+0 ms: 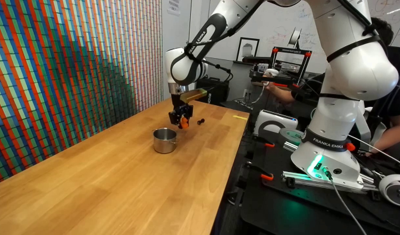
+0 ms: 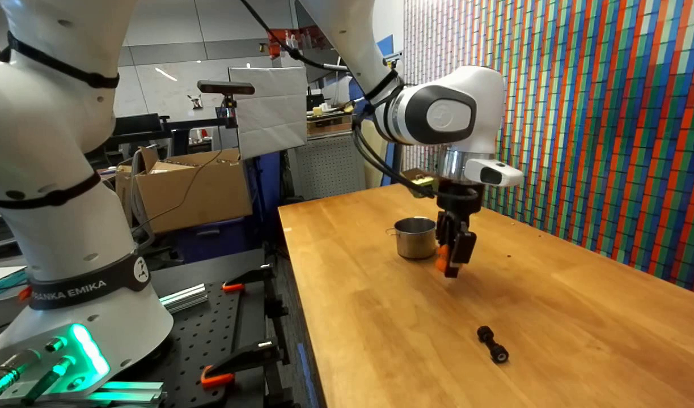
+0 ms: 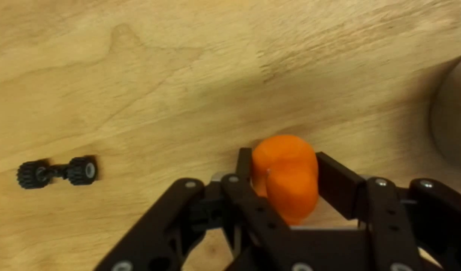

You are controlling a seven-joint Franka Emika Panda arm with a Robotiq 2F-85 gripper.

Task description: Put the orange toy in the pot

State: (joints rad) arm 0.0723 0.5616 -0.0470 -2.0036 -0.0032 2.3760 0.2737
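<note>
The tool (image 3: 284, 163) is clamping the orange toy (image 3: 292, 188) near the pot (image 1: 164, 145) on the bench (image 1: 128, 182), presumably securing it for dropping inside.

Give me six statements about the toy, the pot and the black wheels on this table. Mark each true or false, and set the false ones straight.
1. The orange toy sits between the robot's fingers. True.
2. The pot rests on the wooden table. True.
3. The pot lies tipped on its side. False: it stands upright, its open top facing up.
4. The black wheel pair lies on the wooden table, apart from the pot. True.
5. The orange toy is inside the pot. False: the fingers hold it outside the pot.
6. The orange toy is wider than the pot. False: the pot is clearly the wider of the two.
</note>
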